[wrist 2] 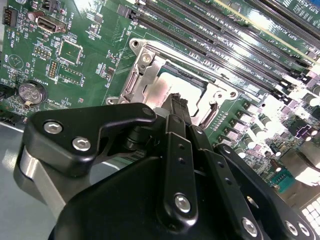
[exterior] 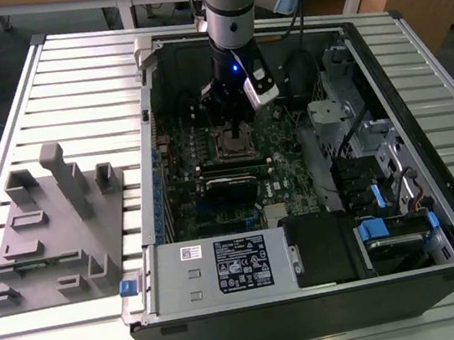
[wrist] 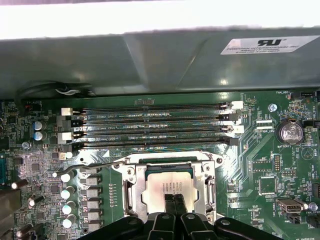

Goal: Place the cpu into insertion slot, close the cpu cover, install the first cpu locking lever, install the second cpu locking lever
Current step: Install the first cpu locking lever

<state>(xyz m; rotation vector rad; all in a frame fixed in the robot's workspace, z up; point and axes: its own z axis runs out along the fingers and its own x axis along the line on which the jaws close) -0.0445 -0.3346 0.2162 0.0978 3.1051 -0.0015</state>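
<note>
Jaws closed, tips together | at cpu [wrist: 159, 186] top | cpu framed by cpu cover [wrist: 133, 194]

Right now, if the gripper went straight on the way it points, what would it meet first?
Most likely the chip, its grey metal top right ahead of the gripper; the gap between them is unclear.

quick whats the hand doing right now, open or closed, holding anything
Hand: closed, fingers together with nothing between them, tips just above the flat square silver-grey cpu.
</note>
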